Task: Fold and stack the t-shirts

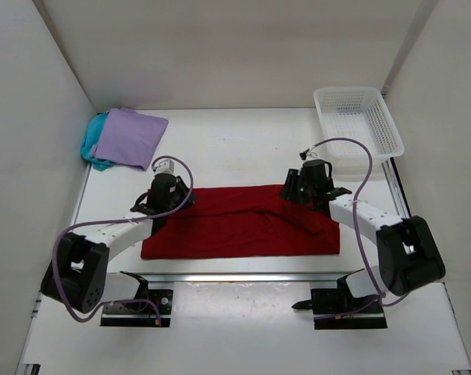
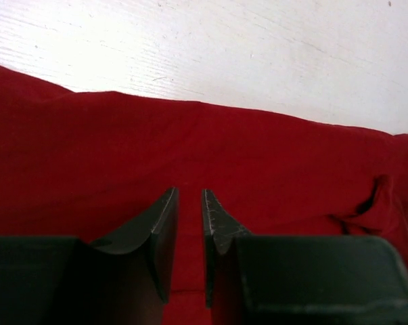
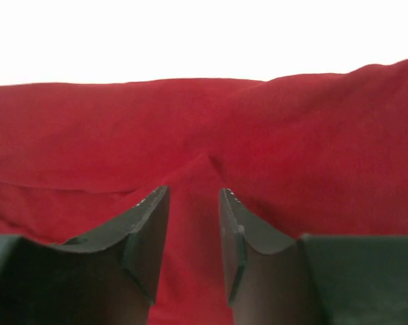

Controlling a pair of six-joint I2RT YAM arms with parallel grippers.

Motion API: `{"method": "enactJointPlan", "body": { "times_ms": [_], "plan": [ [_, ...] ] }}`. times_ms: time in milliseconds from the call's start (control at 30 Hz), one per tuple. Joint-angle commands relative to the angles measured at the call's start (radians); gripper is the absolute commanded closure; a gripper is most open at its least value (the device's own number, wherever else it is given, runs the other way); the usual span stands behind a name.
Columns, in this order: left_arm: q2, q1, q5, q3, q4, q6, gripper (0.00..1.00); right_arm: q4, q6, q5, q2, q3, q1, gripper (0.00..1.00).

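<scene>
The red shirt [image 1: 243,223] lies flat as a long strip on the near half of the white table [image 1: 235,148]. Its near edge runs close to the table's front edge. Its far edge is a bit wavy, and past it the table is bare all the way to the back wall. That is the big open room for moving. There is also a wide stretch of bare table at each short end of the shirt.

The left gripper [image 1: 161,199] sits on the far left corner of the red shirt [image 2: 258,156]. In the left wrist view its fingers [image 2: 220,223] are low over the cloth with a thin gap, near the far edge. I cannot tell if the left gripper [image 2: 189,193] is pinching cloth or not.

The right gripper [image 1: 305,187] is at the far right corner. Up close, the right gripper [image 3: 193,193] has let go, with its fingers [image 3: 149,223] apart. A small ridge of the red shirt [image 3: 88,135] points up into the gap.

The purple shirt [image 1: 130,138] lies folded on top of the teal shirt [image 1: 93,148] in the back left corner, by the left wall. A white basket [image 1: 358,91] sits in the back right corner. Both are well apart from the red shirt.
</scene>
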Motion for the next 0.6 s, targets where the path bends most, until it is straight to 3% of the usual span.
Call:
{"method": "enactJointPlan", "body": {
  "times_ms": [0, 367, 433, 567],
  "plan": [
    [-0.008, 0.006, 0.04, -0.02, 0.09, -0.024, 0.69, 0.06, -0.06, -0.01, 0.059, 0.054, -0.007, 0.65],
    [-0.021, -0.08, 0.054, -0.015, 0.093, -0.067, 0.69, 0.134, -0.047, -0.127, 0.186, 0.077, -0.007, 0.58],
    [-0.018, -0.12, 0.046, -0.008, 0.092, -0.072, 0.68, 0.163, -0.038, -0.151, 0.189, 0.066, -0.015, 0.61],
    [-0.006, -0.117, 0.057, -0.034, 0.119, -0.09, 0.68, 0.187, 0.005, -0.179, 0.174, 0.031, -0.032, 0.78]
  ]
}}
